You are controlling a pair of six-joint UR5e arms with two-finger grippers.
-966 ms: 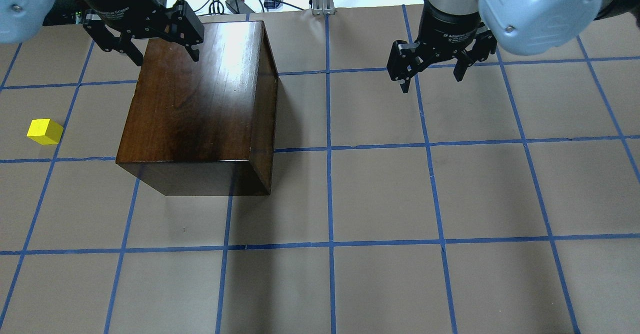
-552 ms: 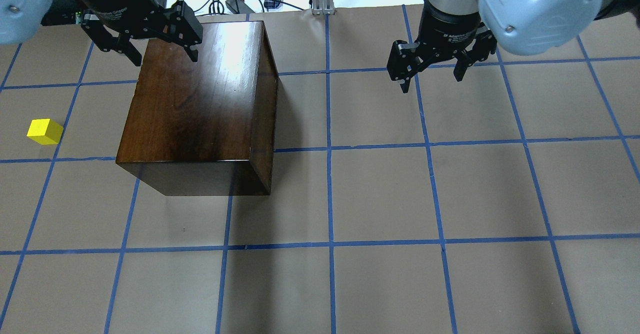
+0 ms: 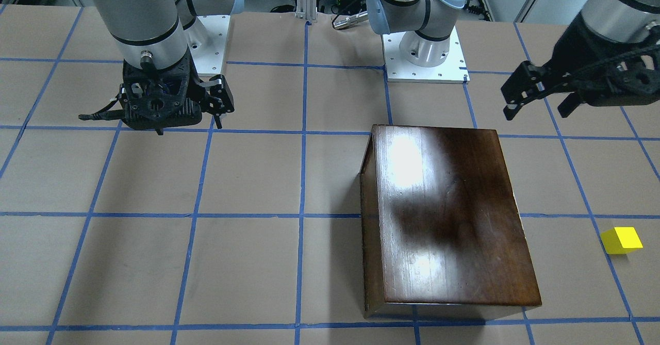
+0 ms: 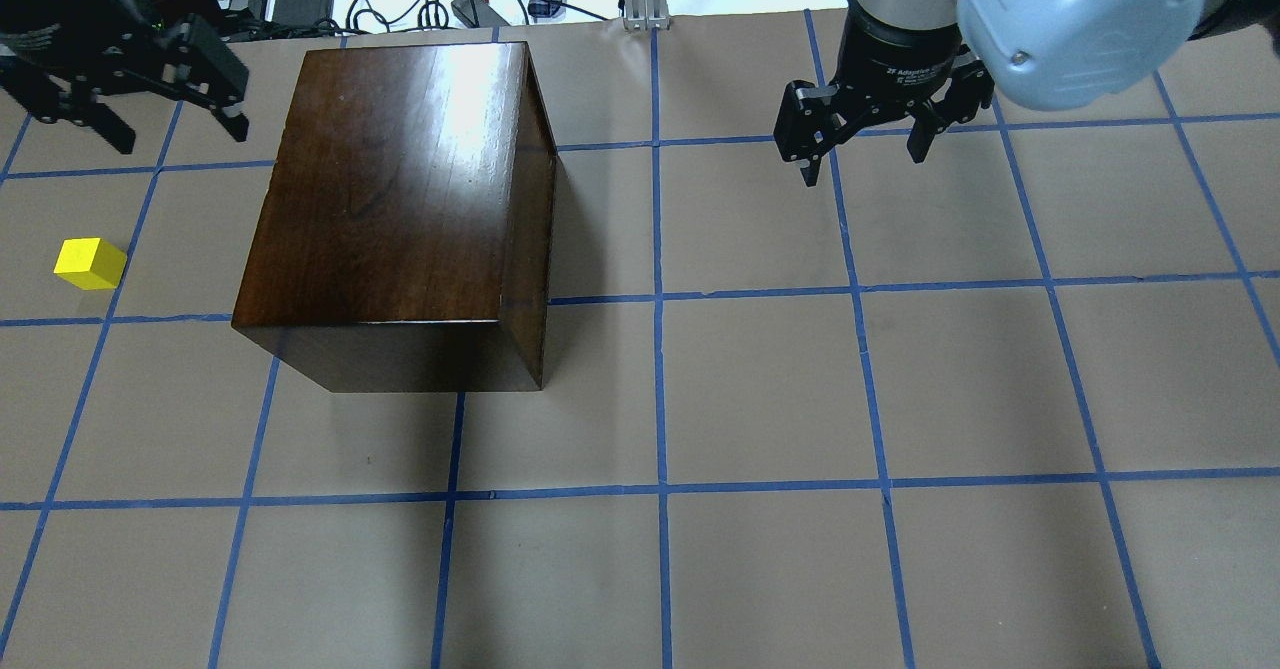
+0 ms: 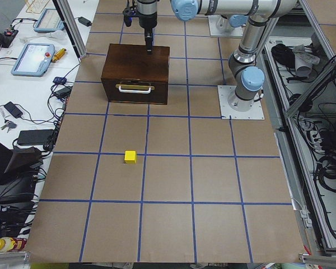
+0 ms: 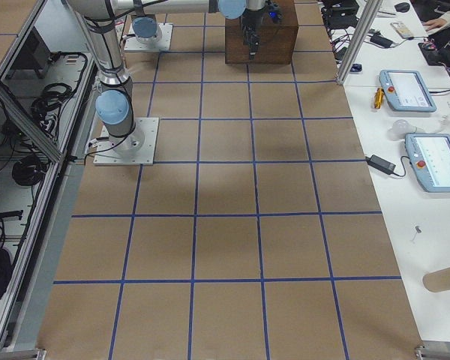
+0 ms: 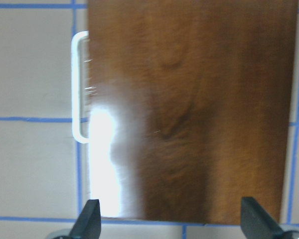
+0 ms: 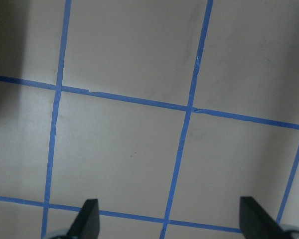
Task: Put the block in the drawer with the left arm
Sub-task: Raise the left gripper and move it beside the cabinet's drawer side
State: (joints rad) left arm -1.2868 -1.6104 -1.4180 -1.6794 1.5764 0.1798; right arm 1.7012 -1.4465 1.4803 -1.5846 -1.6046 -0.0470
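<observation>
In the overhead view we see the yellow block at the left edge of the frame. It lies on the paper-covered table with its blue tape grid, well apart from both grippers and to the left of the dark wooden box.

The left gripper hangs in the upper left corner, beside the box's far left corner. It touches nothing, and its fingers are spread wide and empty. Its wrist view looks down on the glossy box top, with both fingertips far apart at the bottom edge. A pale metal handle juts from the box's left side in that picture.

In the left side view that handle sits on the front of the drawer. The drawer appears pushed flush into the box, though the view is small and we cannot be sure.

The right gripper hangs in the upper right of the overhead frame over bare table, well apart from the box. Its fingers are likewise spread with nothing between them, and its wrist view shows only paper and tape lines.
</observation>
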